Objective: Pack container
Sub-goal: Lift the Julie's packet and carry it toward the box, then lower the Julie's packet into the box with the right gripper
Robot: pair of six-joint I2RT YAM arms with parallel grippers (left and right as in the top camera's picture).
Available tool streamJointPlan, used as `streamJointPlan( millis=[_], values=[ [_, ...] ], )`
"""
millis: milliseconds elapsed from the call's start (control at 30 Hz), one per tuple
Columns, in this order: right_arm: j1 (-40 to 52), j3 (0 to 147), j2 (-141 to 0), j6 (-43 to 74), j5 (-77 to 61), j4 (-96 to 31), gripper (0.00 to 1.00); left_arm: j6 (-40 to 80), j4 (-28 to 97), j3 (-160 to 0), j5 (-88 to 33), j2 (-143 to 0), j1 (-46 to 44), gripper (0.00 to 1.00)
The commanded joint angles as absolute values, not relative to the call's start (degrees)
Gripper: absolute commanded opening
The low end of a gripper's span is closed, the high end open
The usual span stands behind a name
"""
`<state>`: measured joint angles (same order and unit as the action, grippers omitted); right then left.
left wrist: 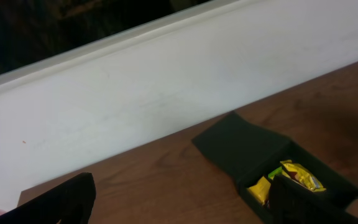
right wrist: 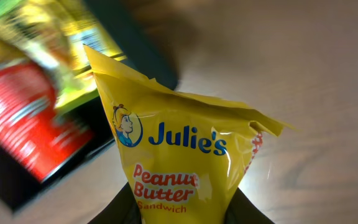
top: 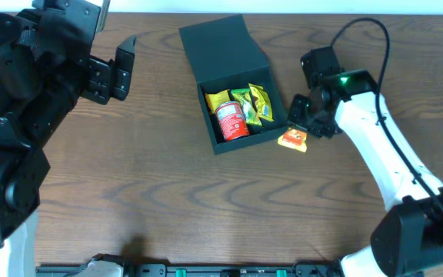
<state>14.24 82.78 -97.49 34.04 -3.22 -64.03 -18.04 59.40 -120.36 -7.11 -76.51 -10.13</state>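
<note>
Right gripper (top: 300, 128) pinches the packet (right wrist: 179, 155) just beside the container (top: 223, 48); left gripper (top: 121, 65) hangs wide. Next, you lift it over the wall and in.

overhead: bright, even, faint shadows on the table (top: 168, 200) | left wrist: dim, soft, upper left black | right wrist: glare on Julie's packet (right wrist: 179, 155), red can (right wrist: 23, 118) at left smeared, background defocused
</note>
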Motion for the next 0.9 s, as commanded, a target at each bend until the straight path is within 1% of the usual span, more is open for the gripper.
streamJointPlan(
  millis=[0,67,167,300,367,500,600,667,767,867],
  values=[
    [13.98,85.89,-97.73,19.11,-7.86,-64.29,0.13,-18.24,59.37,-120.60,-7.07,-76.82,-9.87,0.90],
    [14.15,87.00,-97.73,12.93,-8.60,-64.01,0.14,-18.24,59.37,-120.60,-7.07,-76.82,-9.89,0.90],
    [14.44,87.64,-97.73,7.01,-9.28,-63.31,0.11,-18.24,59.37,-120.60,-7.07,-76.82,-9.87,0.90],
    [15.73,87.64,-97.89,6.28,-11.51,-60.20,0.09,-18.22,59.35,-120.60,-7.09,-76.82,-9.89,0.90],
    [16.56,87.64,-98.13,8.29,-12.32,-58.06,0.09,-18.22,59.35,-120.60,-7.11,-76.82,-9.89,0.90],
    [18.52,87.64,-99.33,16.71,-12.49,-52.95,0.09,-17.89,59.42,-120.60,-7.20,-76.82,-9.89,0.91],
    [20.21,87.64,-100.73,25.63,-12.23,-49.17,0.08,-17.76,59.79,-120.60,-7.53,-76.82,-9.89,0.90],
    [21.17,87.64,-101.73,32.40,-11.35,-47.11,0.09,-17.56,60.10,-120.60,-7.55,-76.82,-9.89,0.90],
    [23.09,87.64,-103.83,47.05,-4.99,-45.56,0.14,-17.54,61.12,-120.60,-7.57,-76.79,-9.89,0.90],
    [24.69,87.61,-105.93,61.19,-0.19,-45.63,0.14,-16.25,62.57,-120.60,-7.57,-76.79,-9.89,0.90]
  ],
)
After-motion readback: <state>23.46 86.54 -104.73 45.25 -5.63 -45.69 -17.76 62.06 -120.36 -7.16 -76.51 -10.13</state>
